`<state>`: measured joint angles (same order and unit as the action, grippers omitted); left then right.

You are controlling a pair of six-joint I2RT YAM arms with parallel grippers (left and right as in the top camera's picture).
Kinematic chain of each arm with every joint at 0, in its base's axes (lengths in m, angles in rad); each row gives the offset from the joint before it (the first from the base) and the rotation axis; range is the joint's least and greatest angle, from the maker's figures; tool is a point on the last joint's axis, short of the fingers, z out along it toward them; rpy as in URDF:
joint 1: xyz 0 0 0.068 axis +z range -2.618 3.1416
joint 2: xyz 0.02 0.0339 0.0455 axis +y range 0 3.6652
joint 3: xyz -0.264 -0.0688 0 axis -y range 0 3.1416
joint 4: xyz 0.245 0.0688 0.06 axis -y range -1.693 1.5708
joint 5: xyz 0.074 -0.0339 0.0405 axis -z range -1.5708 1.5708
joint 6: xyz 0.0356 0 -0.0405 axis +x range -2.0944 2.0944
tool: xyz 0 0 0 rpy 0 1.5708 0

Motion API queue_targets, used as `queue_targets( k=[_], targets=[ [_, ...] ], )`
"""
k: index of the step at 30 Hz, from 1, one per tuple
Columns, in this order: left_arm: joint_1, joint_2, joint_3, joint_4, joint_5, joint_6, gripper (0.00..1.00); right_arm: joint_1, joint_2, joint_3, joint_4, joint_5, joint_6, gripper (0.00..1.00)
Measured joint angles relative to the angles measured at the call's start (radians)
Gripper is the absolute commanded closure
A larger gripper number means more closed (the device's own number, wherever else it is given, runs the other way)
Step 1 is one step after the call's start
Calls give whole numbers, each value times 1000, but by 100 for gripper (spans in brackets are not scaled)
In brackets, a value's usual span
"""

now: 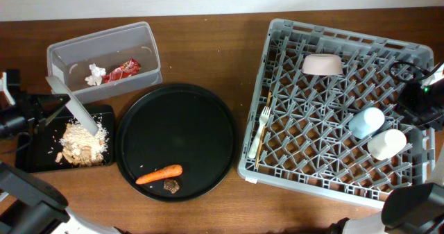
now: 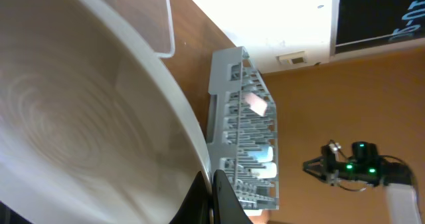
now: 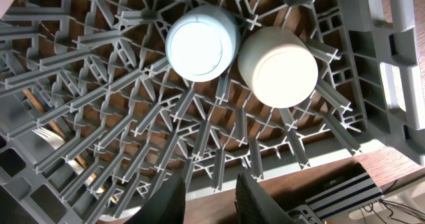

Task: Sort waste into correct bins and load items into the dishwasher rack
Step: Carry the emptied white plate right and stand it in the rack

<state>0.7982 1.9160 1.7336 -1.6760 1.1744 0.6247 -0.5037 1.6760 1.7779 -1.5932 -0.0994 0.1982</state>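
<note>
Because the carrot (image 1: 159, 173), nearest, lies on the round tray (image 1: 187, 130), it seems not yet sorted. Behind it the left jaws are shut on the plate (image 1: 73, 105) rim and tilt it over the black bin (image 1: 31, 157), probably so the rice (image 1: 83, 142) slides off. Farther, wrapper (image 1: 123, 69) and tissue (image 1: 95, 74) lie in the tub (image 1: 125, 46). The right jaws, narrow and empty, hover over the rack (image 1: 347, 36) by the blue cup (image 3: 202, 41) and white cup (image 3: 277, 66).

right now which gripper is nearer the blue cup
Right. The right gripper hovers over the rack by the light blue cup; the left gripper holds the plate over the far black tray.
</note>
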Motion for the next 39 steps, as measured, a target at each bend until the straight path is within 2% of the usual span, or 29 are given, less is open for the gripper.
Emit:
queue_targets(
  k=[5,7,12,15,19,20,21,23,25,28,33,36,39],
  targets=[
    [-39,-6,0,-10,-3,-5,100,0,0,0,-1,0,0,71],
    [-134,-37,0,-5,-26,-5,100,0,0,0,-1,0,0,71],
    [-475,-142,0,80,-71,-5,100,0,0,0,-2,0,0,71],
    [-677,-145,1,225,-63,-31,100,0,0,0,-4,0,0,71],
    [-966,-145,0,572,-77,-176,100,0,0,0,-4,-3,0,71],
    [-1041,-145,2,706,-93,-234,100,0,0,-1,-3,-5,0,71],
    [-1106,-144,4,730,-96,-261,100,1,0,-1,-5,-5,0,71],
    [-1214,-141,3,903,-106,-305,100,1,0,-1,-4,-5,0,71],
    [-1308,-140,4,995,-106,-351,100,1,0,-1,-4,-5,0,71],
    [-1360,-95,8,1106,-105,-430,100,1,0,-1,-4,-5,0,71],
    [-1364,81,5,1304,-35,-578,100,1,0,-1,-4,-4,0,71],
    [-1364,154,5,1353,-10,-649,100,1,0,-1,-4,-5,0,71],
    [-1359,175,6,1372,-1,-671,100,1,0,-1,-4,-5,0,71]
  ],
)
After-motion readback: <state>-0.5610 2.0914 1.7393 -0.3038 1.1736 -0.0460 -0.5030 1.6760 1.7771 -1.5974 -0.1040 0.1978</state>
